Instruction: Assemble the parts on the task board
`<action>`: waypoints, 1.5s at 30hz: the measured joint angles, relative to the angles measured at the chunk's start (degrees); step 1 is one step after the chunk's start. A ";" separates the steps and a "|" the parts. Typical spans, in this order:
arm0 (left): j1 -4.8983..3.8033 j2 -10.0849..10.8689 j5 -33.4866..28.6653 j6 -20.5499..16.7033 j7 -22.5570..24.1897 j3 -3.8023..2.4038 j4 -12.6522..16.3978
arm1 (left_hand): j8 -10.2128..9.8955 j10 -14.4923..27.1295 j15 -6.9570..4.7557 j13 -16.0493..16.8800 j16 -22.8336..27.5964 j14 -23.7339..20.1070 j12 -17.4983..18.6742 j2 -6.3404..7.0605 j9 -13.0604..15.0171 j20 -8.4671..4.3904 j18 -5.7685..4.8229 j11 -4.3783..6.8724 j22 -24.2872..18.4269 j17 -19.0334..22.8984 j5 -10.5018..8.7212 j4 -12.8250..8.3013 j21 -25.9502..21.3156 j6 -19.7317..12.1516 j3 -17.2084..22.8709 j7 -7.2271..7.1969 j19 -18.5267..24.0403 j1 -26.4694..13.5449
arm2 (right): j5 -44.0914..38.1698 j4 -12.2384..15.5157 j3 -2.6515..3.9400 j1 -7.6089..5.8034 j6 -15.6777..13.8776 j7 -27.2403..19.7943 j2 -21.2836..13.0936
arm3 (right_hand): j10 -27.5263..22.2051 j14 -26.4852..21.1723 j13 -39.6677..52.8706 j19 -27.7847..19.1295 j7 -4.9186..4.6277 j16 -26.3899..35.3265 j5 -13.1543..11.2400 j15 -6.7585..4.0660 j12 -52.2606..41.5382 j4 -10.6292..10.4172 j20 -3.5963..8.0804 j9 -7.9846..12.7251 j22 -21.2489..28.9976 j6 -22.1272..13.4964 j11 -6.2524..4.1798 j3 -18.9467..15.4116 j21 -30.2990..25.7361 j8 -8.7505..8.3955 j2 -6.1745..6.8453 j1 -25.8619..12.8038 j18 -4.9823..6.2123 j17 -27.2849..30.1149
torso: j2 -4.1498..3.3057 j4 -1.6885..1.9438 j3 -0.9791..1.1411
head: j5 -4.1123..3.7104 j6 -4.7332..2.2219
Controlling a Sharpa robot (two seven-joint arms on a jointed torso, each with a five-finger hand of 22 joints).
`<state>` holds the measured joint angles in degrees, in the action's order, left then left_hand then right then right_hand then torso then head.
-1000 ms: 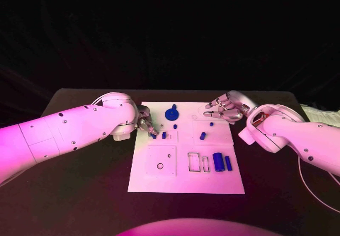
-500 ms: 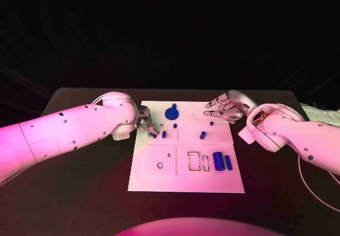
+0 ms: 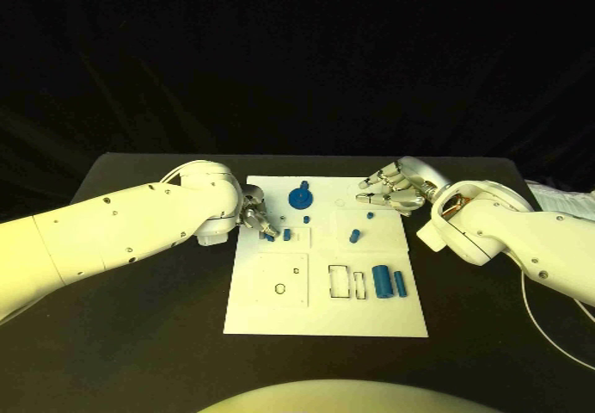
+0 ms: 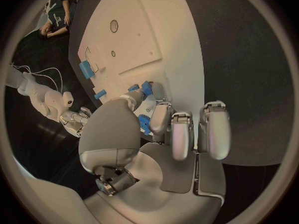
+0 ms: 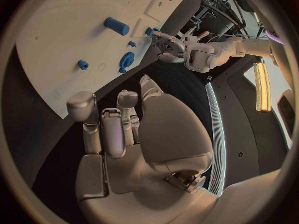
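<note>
1. At the board's left edge, the left hand (image 3: 254, 217) has its fingers curled down onto small blue pieces (image 4: 144, 89); the left wrist view shows blue between the fingertips (image 4: 159, 118), and I judge the hand pinches one of these pieces, though the hold is partly hidden.
2. Over the board's far right corner, the right hand (image 3: 395, 191) hovers with its fingers apart and nothing in them.
3. Between the two hands lies the white task board (image 3: 325, 318), which carries the parts: a round blue knob (image 3: 300, 199) near its far edge, a short slanted peg (image 3: 355, 236) in the middle, and two blue pieces lying beside empty rectangular slots (image 3: 339, 281) towards the near right.
4. Judging by their look, the parts are small, stiff, light plastic with smooth sides, so they could slip or tip; a pinch across the middle of a peg's length seems safest, keeping it in line with its hole.
5. Under the board, the black table (image 3: 149, 344) is flat and matte, and the board lies flat on it.
6. Around the table the room is dark, with black cloth behind.
</note>
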<state>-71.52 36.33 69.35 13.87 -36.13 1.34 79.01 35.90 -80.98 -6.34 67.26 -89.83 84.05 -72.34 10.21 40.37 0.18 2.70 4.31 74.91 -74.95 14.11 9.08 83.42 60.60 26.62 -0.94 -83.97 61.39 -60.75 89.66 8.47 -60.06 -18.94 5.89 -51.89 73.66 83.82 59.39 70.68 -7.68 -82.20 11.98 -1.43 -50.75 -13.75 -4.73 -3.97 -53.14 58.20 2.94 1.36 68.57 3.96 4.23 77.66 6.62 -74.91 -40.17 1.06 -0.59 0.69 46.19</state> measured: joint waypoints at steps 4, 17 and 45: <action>0.00 -0.01 0.21 -0.15 0.00 -0.01 -0.09 | -0.01 0.00 -0.19 -0.04 0.00 -0.19 0.00 -0.95 0.08 -0.18 0.01 0.00 0.00 0.00 -0.03 -0.81 0.00 0.00 0.35 0.02 -0.18 1.01 | 0.01 0.02 0.00 0.00 0.01 -0.01 0.00 | 0.00 0.00 0.00 0.00 0.00 0.00 0.00 0.00 0.00 0.00 0.00 0.00 0.00 0.00 0.00 0.00 0.00 0.00 0.00 0.00 0.00 0.00 | -0.02 -0.01 0.00 | 0.00 -0.06; -0.01 0.21 0.16 -2.42 0.17 -0.03 0.35 | -0.80 0.52 -0.19 -1.85 0.00 -0.19 2.01 -2.08 0.55 -0.38 0.01 -0.53 0.00 0.01 -5.59 -2.25 -0.77 -1.20 1.77 0.91 0.03 5.73 | 0.09 0.06 0.00 0.01 0.03 -0.04 -0.03 | 0.00 0.00 0.00 0.00 0.00 -0.01 0.00 0.00 0.00 -0.17 0.00 0.00 0.10 0.00 0.00 -0.17 -0.27 0.00 -0.23 0.23 0.00 0.00 | -0.03 0.01 -0.01 | -0.01 -0.09; 1.05 5.52 1.40 -12.62 2.19 0.10 7.78 | -1.19 0.93 -0.17 -2.46 0.00 -0.20 2.90 -2.67 0.73 -0.38 0.01 -0.94 0.00 0.03 -11.34 -2.24 -0.82 -1.76 1.77 1.35 0.03 7.97 | 0.27 -0.02 0.00 0.27 0.05 -0.25 -0.09 | 0.00 0.00 0.01 0.01 0.00 -0.01 0.21 0.00 0.00 -0.32 0.00 0.00 0.25 0.00 0.00 -0.32 -0.27 0.00 -0.48 -0.02 0.00 -0.04 | 0.04 0.07 0.01 | 0.23 0.24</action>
<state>-70.47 41.85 70.75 1.26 -33.94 1.44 86.79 34.71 -80.05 -6.51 64.80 -89.83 83.85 -69.44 7.55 41.10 -0.20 2.70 3.37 74.91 -74.92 2.77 6.83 82.60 58.84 28.40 0.41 -83.94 69.36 -60.47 89.64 8.47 -59.79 -18.89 5.64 -51.98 73.66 83.82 59.40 70.68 -7.68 -82.21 12.19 -1.43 -50.75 -14.07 -4.74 -3.97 -52.89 58.20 2.94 1.03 68.30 3.96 3.75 77.65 6.62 -74.94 -40.13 1.13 -0.58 0.92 46.43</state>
